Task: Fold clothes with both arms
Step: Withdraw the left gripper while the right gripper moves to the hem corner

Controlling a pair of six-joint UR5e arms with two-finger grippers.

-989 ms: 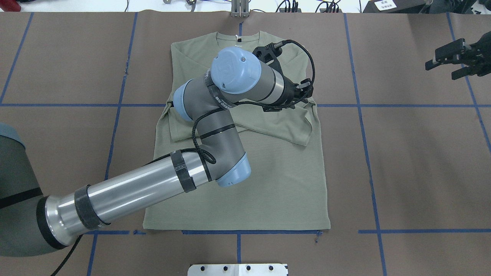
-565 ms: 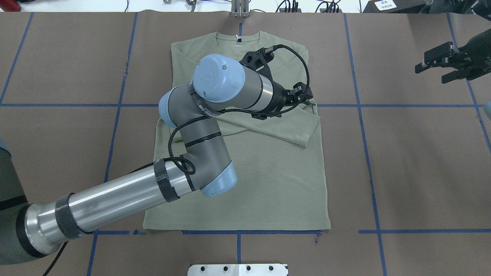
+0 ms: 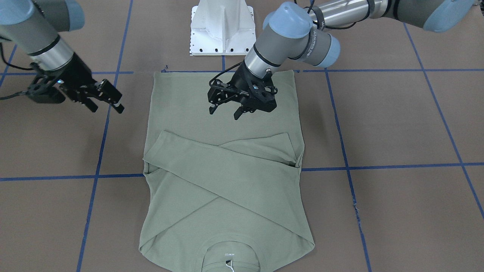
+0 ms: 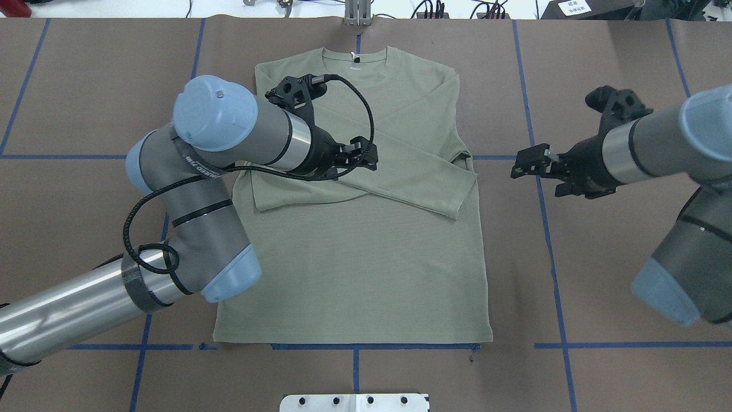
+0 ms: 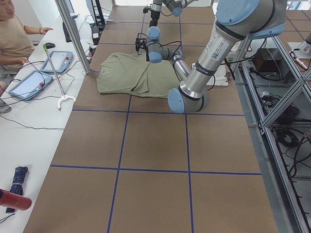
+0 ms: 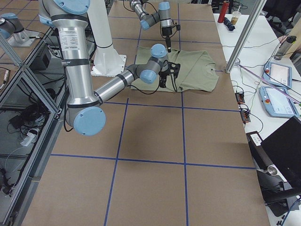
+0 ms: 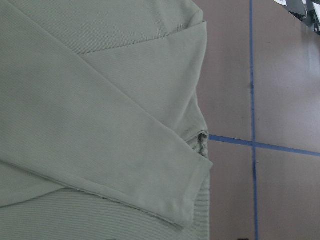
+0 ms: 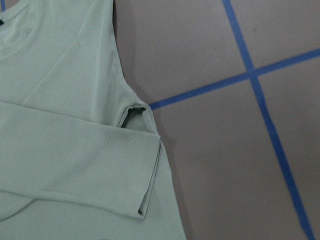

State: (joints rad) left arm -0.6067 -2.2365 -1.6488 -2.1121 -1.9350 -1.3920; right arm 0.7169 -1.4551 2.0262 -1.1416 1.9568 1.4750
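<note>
Jaws on both grippers stand apart with nothing between them. Nearest the robot, the shirt [image 4: 354,274] has its hem [image 4: 351,337] lying straight along a blue tape line [image 4: 629,345], just beyond the white base plate [image 4: 354,402]. Its body spreads flat on the brown surface [image 4: 600,257].

Farther up, the left gripper [image 3: 225,112] hangs above the shirt's middle, clear of the cloth, tilted down toward the crossed sleeves [image 4: 400,171]. The right gripper [image 3: 106,107] hovers off the shirt's right edge, over bare surface. It is level with the sleeves and near a cuff [image 4: 464,194] without touching it.

Both sleeves are folded over the chest. The upper one slants from the shoulder on the robot's left to that cuff at the shirt's right edge, and it covers the other, whose end shows at the shirt's left edge.

Farthest off lies the round collar [image 4: 354,55], with a white label [image 3: 229,254] and a small tag [image 3: 228,265] inside it.
</note>
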